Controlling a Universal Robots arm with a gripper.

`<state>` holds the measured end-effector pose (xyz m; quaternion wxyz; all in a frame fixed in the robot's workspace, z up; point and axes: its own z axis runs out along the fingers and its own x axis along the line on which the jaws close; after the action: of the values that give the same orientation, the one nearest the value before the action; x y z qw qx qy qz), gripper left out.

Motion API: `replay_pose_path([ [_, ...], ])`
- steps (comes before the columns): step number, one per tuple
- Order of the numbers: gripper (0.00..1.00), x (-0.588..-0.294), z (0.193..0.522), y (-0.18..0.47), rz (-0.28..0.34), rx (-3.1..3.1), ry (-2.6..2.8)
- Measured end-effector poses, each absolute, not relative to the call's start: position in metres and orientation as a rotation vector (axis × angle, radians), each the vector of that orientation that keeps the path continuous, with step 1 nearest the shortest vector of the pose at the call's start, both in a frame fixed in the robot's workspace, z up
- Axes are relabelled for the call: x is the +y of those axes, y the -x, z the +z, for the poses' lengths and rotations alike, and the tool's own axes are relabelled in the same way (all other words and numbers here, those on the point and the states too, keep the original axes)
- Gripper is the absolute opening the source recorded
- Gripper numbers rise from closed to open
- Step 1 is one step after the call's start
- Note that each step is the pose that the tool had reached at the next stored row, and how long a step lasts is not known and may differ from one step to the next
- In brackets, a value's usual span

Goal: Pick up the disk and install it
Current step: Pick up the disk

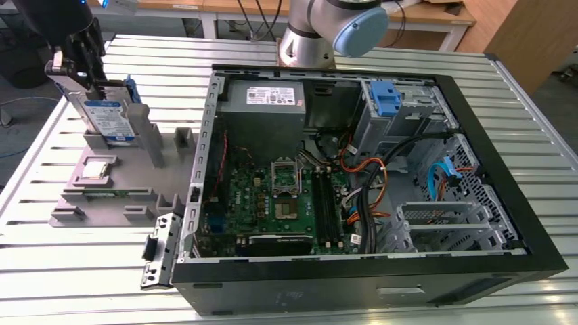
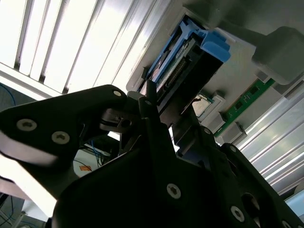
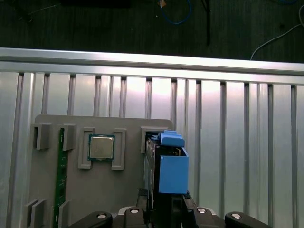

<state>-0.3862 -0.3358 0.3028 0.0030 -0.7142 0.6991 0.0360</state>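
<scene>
The disk [image 1: 108, 120], a silver drive with a white and blue label in a blue carrier, stands on edge at the back of the grey fixture [image 1: 126, 183] in the exterior view's left. My gripper [image 1: 80, 81] comes down onto its upper edge from above. In both wrist views the black fingers sit on either side of the disk [image 3: 171, 171] [image 2: 183, 66], and the gripper [image 3: 164, 206] looks shut on it. The disk's lower edge still rests in the fixture's slot.
The open computer case [image 1: 361, 277] lies to the exterior view's right, with a motherboard [image 1: 271, 203], a grey power supply [image 1: 264, 98] and a drive bay with a blue latch [image 1: 386, 98]. The fixture also holds a processor chip [image 3: 101, 147] and a green memory stick [image 3: 60, 175].
</scene>
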Motion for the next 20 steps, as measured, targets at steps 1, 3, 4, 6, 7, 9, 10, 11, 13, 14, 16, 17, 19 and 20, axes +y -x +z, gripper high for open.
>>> replay_pose_path([
  [1, 0.38, -0.3358, 0.3029, 0.3862, 0.113, 2.192, 2.239],
  [3, 0.38, -0.3358, 0.3029, 0.3862, 0.113, 2.192, 2.239],
  [4, 0.35, -0.3358, 0.3028, 0.3862, 0.113, 2.192, 2.239],
  [6, 0.35, -0.3358, 0.3028, 0.3862, 0.113, 2.192, 2.239],
  [7, 0.35, -0.3358, 0.3028, 0.3862, 0.113, 2.192, 2.239],
  [9, 0.35, -0.3358, 0.3027, 0.3862, 0.113, 2.192, 2.239],
  [10, 0.35, -0.3358, 0.3027, 0.3862, 0.113, 2.192, 2.239],
  [11, 0.35, -0.3358, 0.3027, 0.3862, 0.113, 2.192, 2.239],
  [13, 0.35, -0.3358, 0.3027, 0.3862, 0.113, 2.198, 2.234],
  [14, 0.35, -0.3358, 0.3026, 0.3862, 0.113, 2.215, 2.216],
  [16, 0.35, -0.3357, 0.3025, 0.3862, 0.113, 2.247, 2.181],
  [17, 0.35, -0.3358, 0.3025, 0.3862, 0.113, 2.250, 2.178],
  [19, 0.35, -0.3358, 0.3025, 0.3862, 0.113, 2.260, 2.167],
  [20, 0.35, -0.3358, 0.3025, 0.3862, 0.113, 2.261, 2.166],
])
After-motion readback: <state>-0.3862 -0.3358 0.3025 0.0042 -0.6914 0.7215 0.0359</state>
